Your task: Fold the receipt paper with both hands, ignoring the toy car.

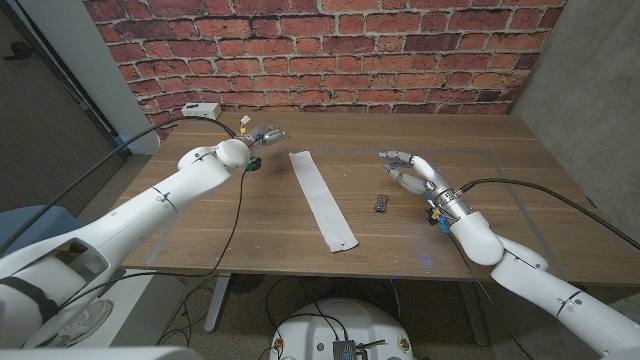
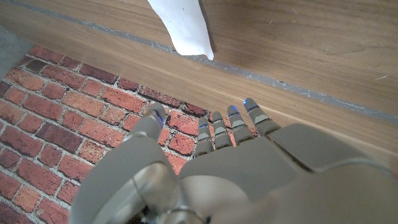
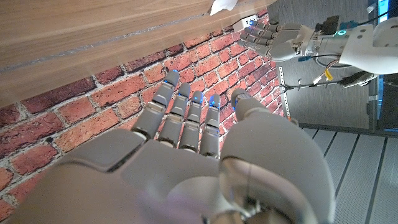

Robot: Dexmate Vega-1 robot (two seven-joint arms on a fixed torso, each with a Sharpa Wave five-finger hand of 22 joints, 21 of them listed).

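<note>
A long white strip of receipt paper (image 1: 322, 198) lies flat on the wooden table (image 1: 250, 215), running from the far middle toward the near edge. Its far end (image 2: 184, 26) shows in the left wrist view. A small dark toy car (image 1: 382, 204) sits just right of the strip. My left hand (image 1: 262, 135) is raised near the table's far left, apart from the paper, fingers apart and holding nothing. My right hand (image 1: 412, 170) hovers right of the car with fingers spread, empty. In the right wrist view my own right hand (image 3: 186, 149) fills the foreground and the left hand (image 3: 273, 38) shows beyond.
A brick wall (image 1: 320, 50) stands behind the table. A white box (image 1: 200, 109) with a cable sits at the far left corner. A black cable (image 1: 238, 215) trails over the table's left part. A grey concrete wall (image 1: 600, 100) is on the right.
</note>
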